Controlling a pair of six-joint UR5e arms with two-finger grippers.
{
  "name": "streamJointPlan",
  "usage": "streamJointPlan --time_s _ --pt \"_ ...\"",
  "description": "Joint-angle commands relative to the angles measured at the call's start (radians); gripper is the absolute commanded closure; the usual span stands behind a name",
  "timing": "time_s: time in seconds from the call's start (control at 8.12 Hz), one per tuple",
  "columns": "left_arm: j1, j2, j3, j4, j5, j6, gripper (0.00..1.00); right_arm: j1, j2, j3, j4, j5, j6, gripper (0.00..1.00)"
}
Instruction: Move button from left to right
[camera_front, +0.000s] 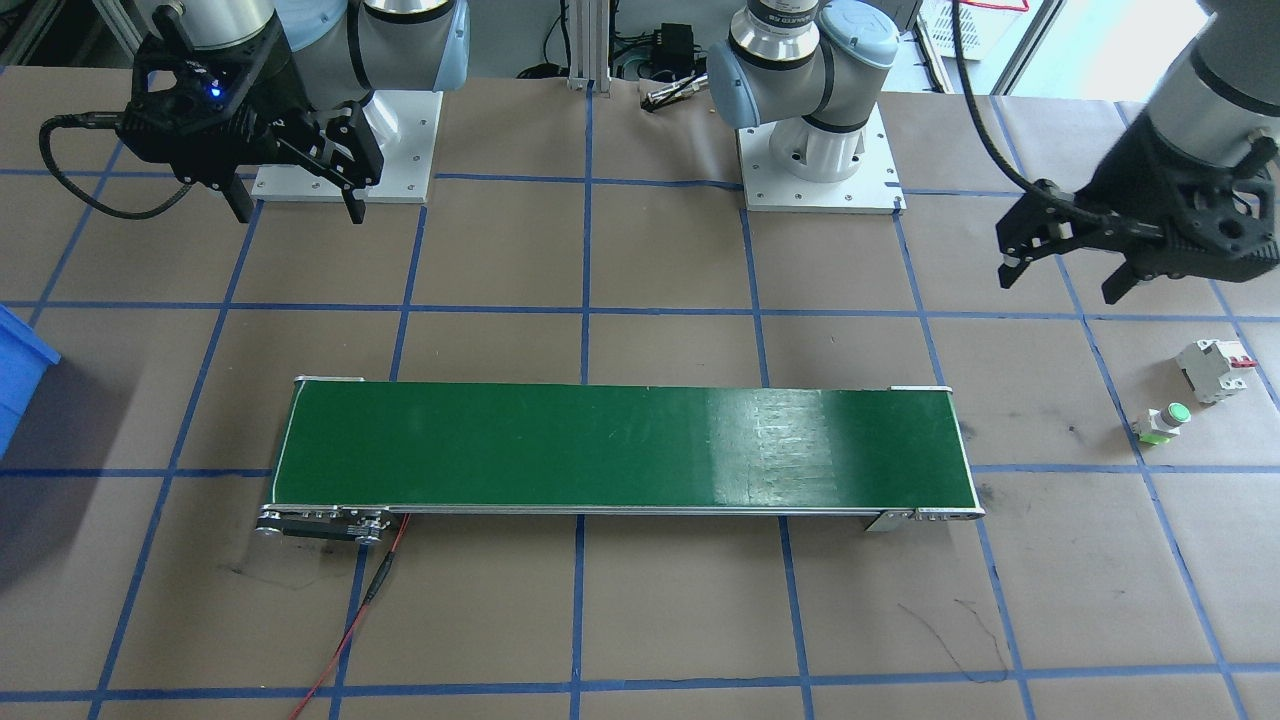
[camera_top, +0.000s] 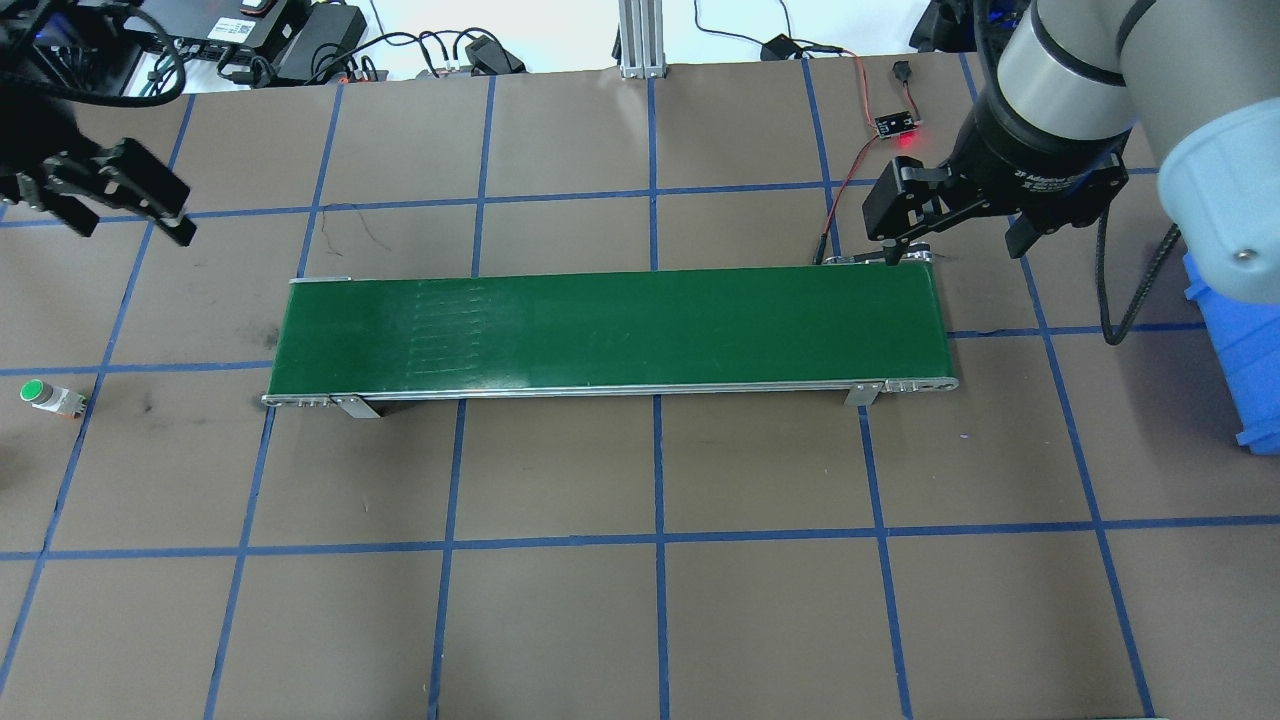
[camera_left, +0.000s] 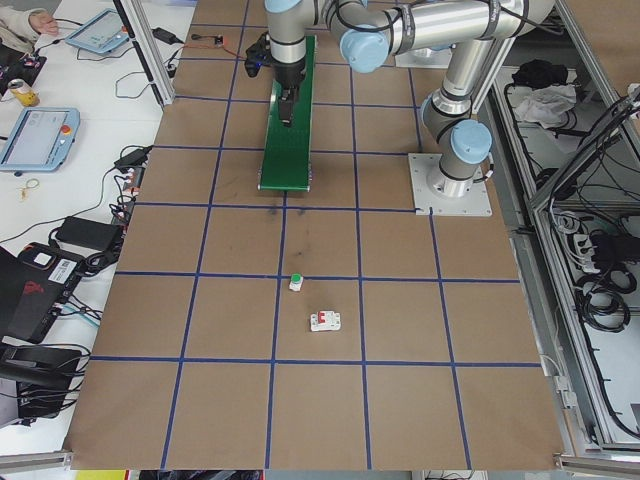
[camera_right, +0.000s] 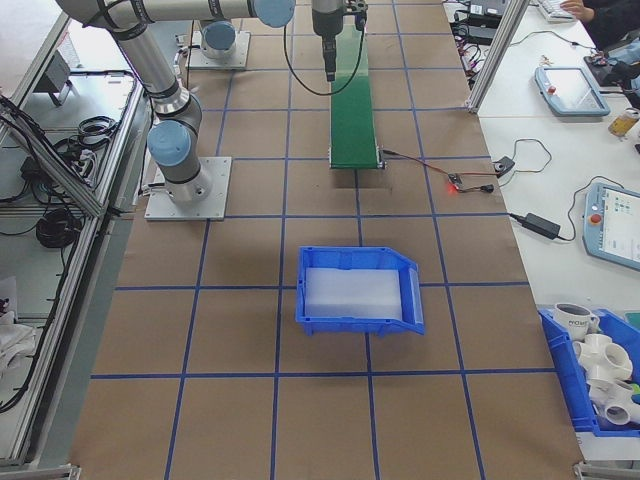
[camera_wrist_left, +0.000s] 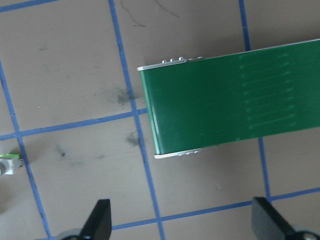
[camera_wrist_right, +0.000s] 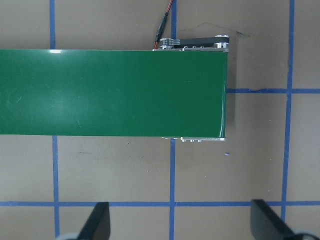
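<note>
The button (camera_front: 1165, 420) has a round green cap on a white and light-green base. It lies on the brown table, beyond the left end of the green conveyor belt (camera_top: 610, 325). It also shows as the button (camera_top: 45, 395) at the overhead view's left edge, the button (camera_left: 296, 283), and partly at the left wrist view's edge as the button (camera_wrist_left: 7, 165). My left gripper (camera_front: 1060, 285) hangs open and empty above the table, apart from the button; my left gripper (camera_top: 130, 230) sits farther back than it. My right gripper (camera_top: 950, 255) is open and empty over the belt's right end.
A white circuit breaker (camera_front: 1215, 370) with a red lever lies close beside the button. A blue bin (camera_right: 360, 290) stands on the table past the belt's right end. A red wire (camera_front: 350, 630) and a small board (camera_top: 895, 125) lie near the belt's right end.
</note>
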Motion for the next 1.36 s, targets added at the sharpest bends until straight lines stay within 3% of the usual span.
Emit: streamJointPlan --time_s 0.0,0.25,0.37,0.49,0.62,0.86,1.23 --pt "0.238 -0.080 -0.085 0.134 0.003 0.314 0.00 0.000 -0.001 0.000 0.000 -0.001 0.000 0.00" --pt "0.317 -0.187 -0.136 0.300 0.017 0.422 0.00 0.000 -0.001 0.000 0.000 0.000 0.000 0.00" --pt "0.325 -0.255 -0.142 0.386 0.084 0.451 0.00 0.000 0.001 0.000 0.000 0.000 0.000 0.00" --pt "0.325 -0.319 -0.141 0.461 0.183 0.512 0.00 0.000 -0.001 0.000 0.000 -0.001 0.000 0.00" --pt "0.336 -0.359 -0.141 0.520 0.201 0.541 0.00 0.000 -0.001 0.000 0.000 0.000 0.000 0.00" --pt "0.397 -0.390 -0.141 0.528 0.203 0.621 0.00 0.000 -0.001 0.000 0.000 -0.001 0.000 0.00" --pt "0.414 -0.458 -0.132 0.531 0.200 0.721 0.00 0.000 -0.001 0.000 0.000 0.000 0.000 0.00"
